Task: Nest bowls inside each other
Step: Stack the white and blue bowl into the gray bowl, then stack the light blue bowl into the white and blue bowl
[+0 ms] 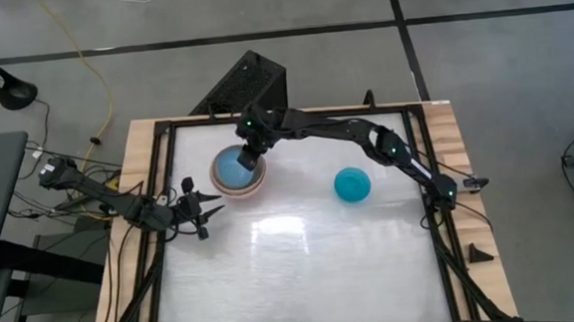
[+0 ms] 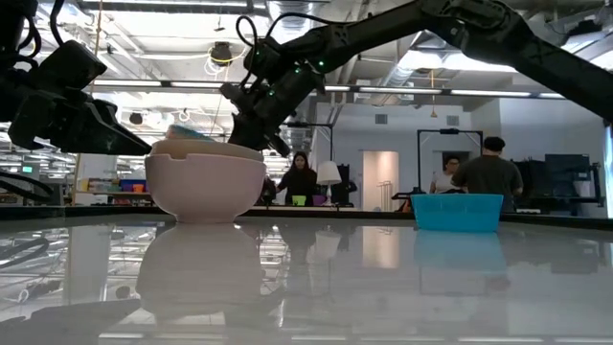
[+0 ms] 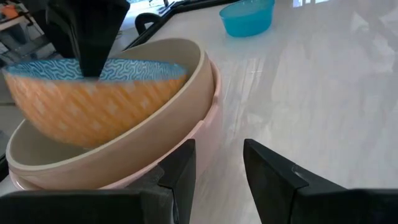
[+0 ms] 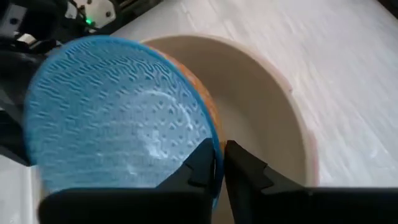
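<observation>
A light blue bowl with a patterned inside and an orange outside sits tilted inside a grey-beige bowl. The grey-beige bowl is nested in a salmon-pink bowl at the table's far left. My right gripper is shut on the blue bowl's rim, above the stack. A smaller teal bowl stands alone on its base to the right. My left gripper waits open just to the near left of the stack, its fingers level with the pink bowl's wall. My right gripper pinches the light blue bowl's rim, one finger inside the bowl and one outside. The fingers slant down from above and the far right. The bowl is tilted with its lower part down inside the grey-beige bowl; whether it rests there I cannot tell.
The glossy white table lies bare across its near half. A black frame rail runs along its edges. A black box stands beyond the far edge. People show in the room behind.
</observation>
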Available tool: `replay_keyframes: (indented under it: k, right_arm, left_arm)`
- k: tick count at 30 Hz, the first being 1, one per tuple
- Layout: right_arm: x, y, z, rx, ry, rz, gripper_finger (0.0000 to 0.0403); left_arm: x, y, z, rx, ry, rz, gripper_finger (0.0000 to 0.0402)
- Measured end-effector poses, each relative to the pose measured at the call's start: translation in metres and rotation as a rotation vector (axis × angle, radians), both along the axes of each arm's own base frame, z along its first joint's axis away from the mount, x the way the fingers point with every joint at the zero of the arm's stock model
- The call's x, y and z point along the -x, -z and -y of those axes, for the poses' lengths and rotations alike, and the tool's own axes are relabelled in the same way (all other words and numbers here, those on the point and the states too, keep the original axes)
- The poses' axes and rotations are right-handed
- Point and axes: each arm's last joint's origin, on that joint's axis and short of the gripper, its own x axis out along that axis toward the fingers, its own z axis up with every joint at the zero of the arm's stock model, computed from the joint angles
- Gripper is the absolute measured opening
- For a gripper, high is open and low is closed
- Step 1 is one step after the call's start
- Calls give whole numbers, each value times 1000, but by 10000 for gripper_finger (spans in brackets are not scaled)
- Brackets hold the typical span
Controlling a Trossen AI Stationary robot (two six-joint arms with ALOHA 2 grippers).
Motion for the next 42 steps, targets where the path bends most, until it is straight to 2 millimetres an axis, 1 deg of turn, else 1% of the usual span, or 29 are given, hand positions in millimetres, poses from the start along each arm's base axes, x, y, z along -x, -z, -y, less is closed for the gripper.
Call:
replay_keyframes:
  k: [6,11,16,19,23,27,31,35,40,42]
  right_arm:
    - [0,-1,0,1,1,3,113]
    - [1,-1,1,15,-8,0,168]
    - [4,-4,7,19,-4,4,220]
    - [7,-10,10,21,4,9,236]
    - [15,-26,7,16,-5,10,238]
    - [33,-51,-6,23,-64,-37,234]
    - [60,-76,-28,47,-170,-164,228]
    - [90,-94,-54,34,-276,-319,224]
    - [126,-102,-85,36,-463,-492,223]
    - [141,-101,-97,27,-490,-542,222]
  left_arm:
    - [0,0,0,0,0,0,125]
    - [0,0,0,0,0,0,125]
    - [0,0,0,0,0,0,125]
    - [0,0,0,0,0,0,125]
    - [0,0,0,0,0,0,125]
    - [0,0,0,1,2,0,125]
    - [0,0,0,1,1,0,125]
    - [0,0,0,1,2,0,125]
    - [0,0,0,1,2,0,125]
    - [0,0,0,1,2,0,125]
